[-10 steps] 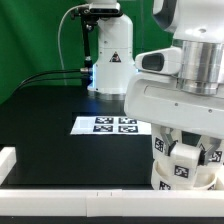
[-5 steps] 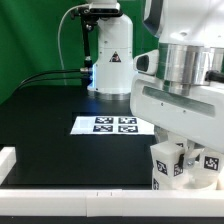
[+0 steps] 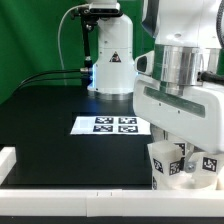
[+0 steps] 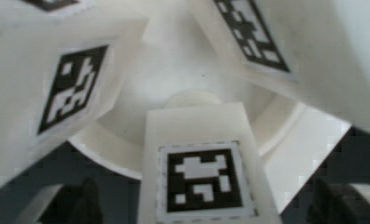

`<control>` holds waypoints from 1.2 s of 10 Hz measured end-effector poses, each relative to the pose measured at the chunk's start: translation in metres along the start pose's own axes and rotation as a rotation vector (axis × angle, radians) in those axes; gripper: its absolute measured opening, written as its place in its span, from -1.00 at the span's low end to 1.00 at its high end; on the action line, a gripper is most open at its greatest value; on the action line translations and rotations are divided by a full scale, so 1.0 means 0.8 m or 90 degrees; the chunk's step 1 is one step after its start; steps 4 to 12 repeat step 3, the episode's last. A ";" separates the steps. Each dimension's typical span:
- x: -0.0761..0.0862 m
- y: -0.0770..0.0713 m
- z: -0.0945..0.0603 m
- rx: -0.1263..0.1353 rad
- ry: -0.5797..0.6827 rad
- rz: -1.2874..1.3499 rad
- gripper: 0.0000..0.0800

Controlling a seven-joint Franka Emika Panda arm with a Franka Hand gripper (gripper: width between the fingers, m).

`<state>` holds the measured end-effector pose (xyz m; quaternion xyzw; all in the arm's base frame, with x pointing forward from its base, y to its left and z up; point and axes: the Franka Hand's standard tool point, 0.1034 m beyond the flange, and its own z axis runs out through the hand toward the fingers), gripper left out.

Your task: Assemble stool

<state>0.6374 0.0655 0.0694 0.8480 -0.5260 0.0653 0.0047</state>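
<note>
1. Assembly is judged well advanced: the stool (image 3: 180,162) is seen at the table's (image 3: 50,115) front edge toward the exterior view's right, under the arm, its legs already standing on the round seat (image 4: 111,135).
2. Three legs are counted in the wrist view, each tagged: one leg (image 4: 66,95), a middle leg (image 4: 203,160) and a further leg (image 4: 253,40). Whether a fourth is fitted cannot be told.
3. One marker board (image 3: 108,125) is shown mid-table; a white border rail (image 3: 60,176) lines the front edge.
4. The gripper (image 3: 182,140) is partly visible below the arm's housing in the exterior view; the wrist view shows its fingers wide open.
</note>
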 end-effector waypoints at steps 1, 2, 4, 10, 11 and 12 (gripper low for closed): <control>0.002 -0.004 -0.017 0.011 -0.006 -0.009 0.57; 0.006 -0.009 -0.042 0.019 -0.021 -0.013 0.61; 0.009 -0.012 -0.055 0.023 -0.025 -0.014 0.61; 0.009 -0.012 -0.055 0.023 -0.025 -0.014 0.61; 0.009 -0.012 -0.055 0.023 -0.025 -0.014 0.61; 0.009 -0.012 -0.055 0.023 -0.025 -0.014 0.61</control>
